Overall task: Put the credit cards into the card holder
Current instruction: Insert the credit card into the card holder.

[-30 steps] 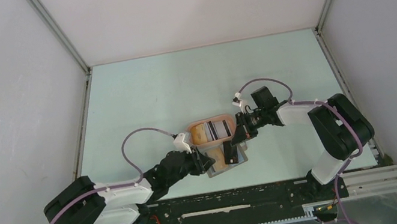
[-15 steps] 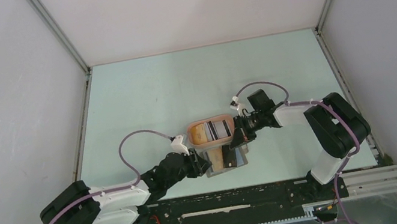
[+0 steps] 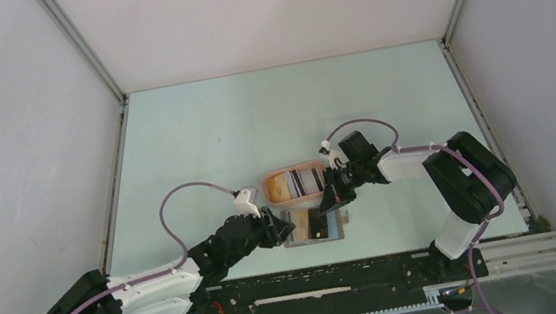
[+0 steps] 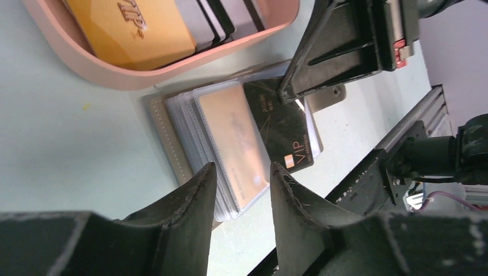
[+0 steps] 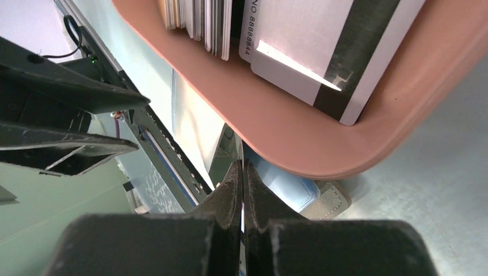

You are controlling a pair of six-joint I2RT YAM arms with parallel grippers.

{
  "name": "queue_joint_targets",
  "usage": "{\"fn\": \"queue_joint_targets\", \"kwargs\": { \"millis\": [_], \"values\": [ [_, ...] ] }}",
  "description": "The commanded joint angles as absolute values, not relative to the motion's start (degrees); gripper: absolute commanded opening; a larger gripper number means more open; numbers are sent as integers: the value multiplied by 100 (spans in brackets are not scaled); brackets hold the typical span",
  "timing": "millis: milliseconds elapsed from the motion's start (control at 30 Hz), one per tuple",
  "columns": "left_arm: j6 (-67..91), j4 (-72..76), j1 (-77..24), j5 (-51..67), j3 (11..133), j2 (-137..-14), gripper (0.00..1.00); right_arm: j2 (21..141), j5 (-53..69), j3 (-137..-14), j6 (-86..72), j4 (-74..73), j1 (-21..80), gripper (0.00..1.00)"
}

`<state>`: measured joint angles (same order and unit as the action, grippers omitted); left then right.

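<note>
The card holder (image 4: pixel 167 138) lies open on the table just in front of the tray, its clear sleeves fanned out and an orange card (image 4: pixel 236 138) inside one. A black credit card (image 4: pixel 282 132) marked VIP lies slanted across the sleeves. My right gripper (image 4: pixel 288 95) is shut on its far edge, and the card shows edge-on between the fingertips (image 5: pixel 241 167). My left gripper (image 4: pixel 241 167) hovers open over the holder's near-left corner with nothing between its fingers. From above, both grippers (image 3: pixel 280 229) (image 3: pixel 325 204) meet at the holder (image 3: pixel 314 229).
The peach-orange oval tray (image 4: pixel 115 72) sits right behind the holder with more cards in it: a yellow-orange one (image 4: pixel 132 29) and white ones with dark stripes (image 5: pixel 322 46). The black rail (image 3: pixel 321 279) at the table's near edge runs close in front of the holder.
My left gripper has opened wider. The right gripper has shifted slightly nearer with the black card, over the holder.
</note>
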<state>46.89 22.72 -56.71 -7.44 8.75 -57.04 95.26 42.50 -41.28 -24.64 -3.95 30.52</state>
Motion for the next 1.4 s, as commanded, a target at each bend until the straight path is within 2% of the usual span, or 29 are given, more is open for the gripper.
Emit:
{"fn": "queue_joint_targets", "kwargs": {
  "millis": [0,433,700,933,1000,1033,1067,1100,1367],
  "values": [
    [4359,2045,-5714,-1021,827,-5391,45,9444,3543,-4037,-2643,-478,3103,1],
    [4114,2169,-5884,-1252,943,-5687,46,9421,3279,-3948,-3000,-345,3290,0],
    [3919,2265,-6063,-1325,1104,-5895,55,9681,3473,-4164,-3042,-286,3313,0],
    [3841,1839,-6425,-1896,1486,-5980,63,9880,3568,-4339,-3033,-293,3335,1],
    [3886,1760,-6547,-2079,1621,-6091,69,9908,3577,-4357,-3036,-290,3357,2],
    [3907,1754,-6619,-2189,1722,-6163,78,9920,3585,-4370,-3026,-293,3367,3],
    [3927,1724,-6704,-2269,1805,-6287,97,9929,3593,-4387,-3016,-311,3367,4],
    [3935,1671,-6777,-2349,1901,-6390,99,9934,3602,-4394,-3017,-315,3369,4],
    [4156,480,-7360,-3100,3131,-7439,100,9945,3656,-4416,-2999,-332,3379,7]
  ]
}}
